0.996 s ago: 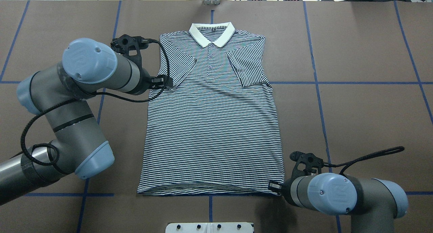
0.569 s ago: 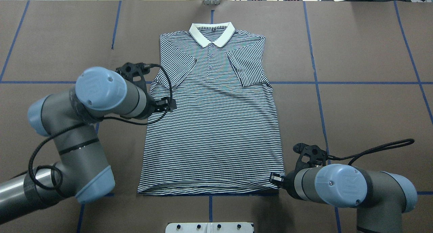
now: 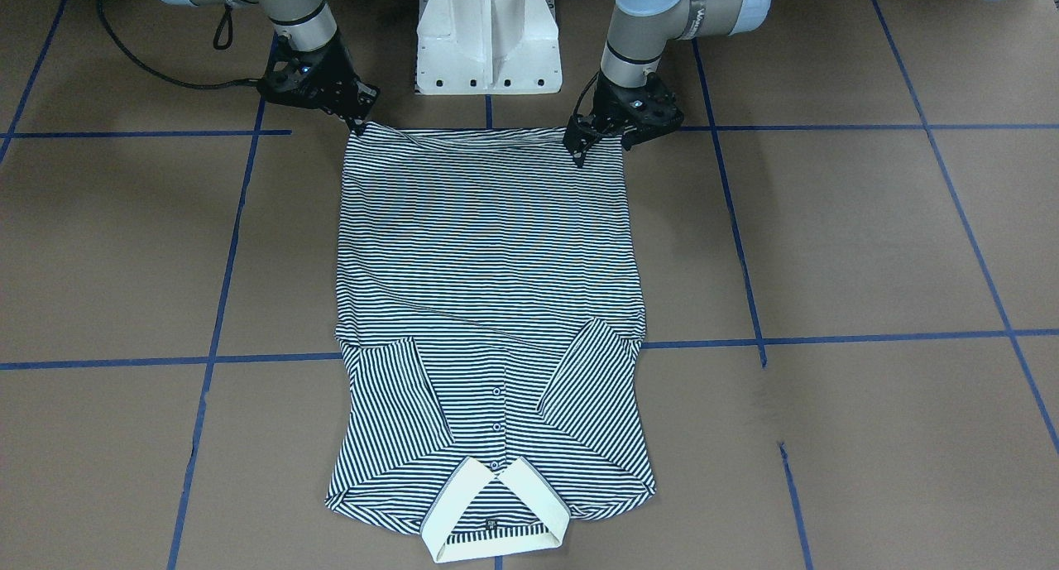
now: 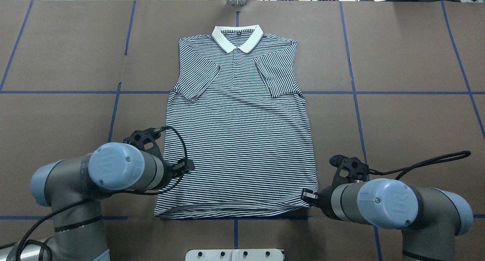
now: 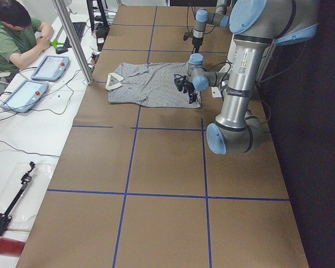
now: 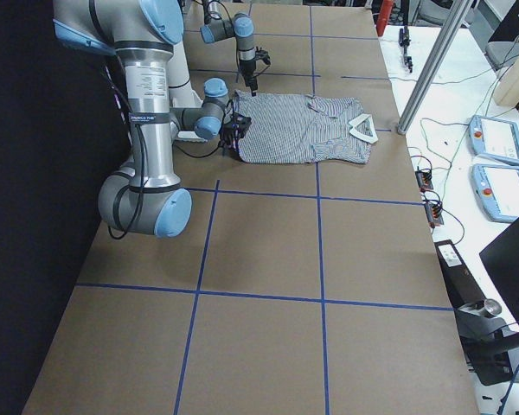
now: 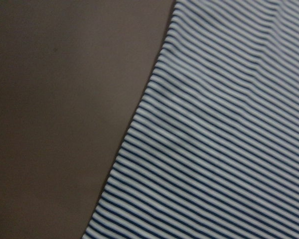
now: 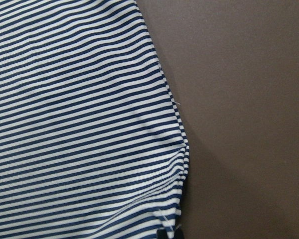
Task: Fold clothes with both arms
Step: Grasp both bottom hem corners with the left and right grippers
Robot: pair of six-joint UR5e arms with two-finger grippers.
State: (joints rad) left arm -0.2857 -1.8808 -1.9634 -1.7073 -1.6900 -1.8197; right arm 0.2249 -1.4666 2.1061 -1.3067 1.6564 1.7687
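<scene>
The striped polo shirt [image 4: 238,139] lies flat and face up on the brown table, its cream collar [image 4: 237,39] at the far end and both sleeves folded in over the chest. It also shows in the front view [image 3: 488,247]. My left gripper [image 4: 186,165] hangs over the shirt's left edge a little above the hem; in the front view [image 3: 597,144] its fingers look spread. The left wrist view shows only fabric [image 7: 229,129] and table. My right gripper [image 4: 307,196] is at the hem's right corner, shut to a point [image 3: 357,122] on the puckered cloth [image 8: 74,114].
The white pedestal base [image 3: 488,32] stands just behind the hem. Blue tape lines cross the brown table [image 4: 398,121]. A seated person [image 5: 17,33] with tablets and a metal post [image 5: 72,39] are beyond the far table edge.
My left arm has swept back from the folded left sleeve to the shirt's lower left edge. My right gripper has shifted slightly at the hem's right corner.
</scene>
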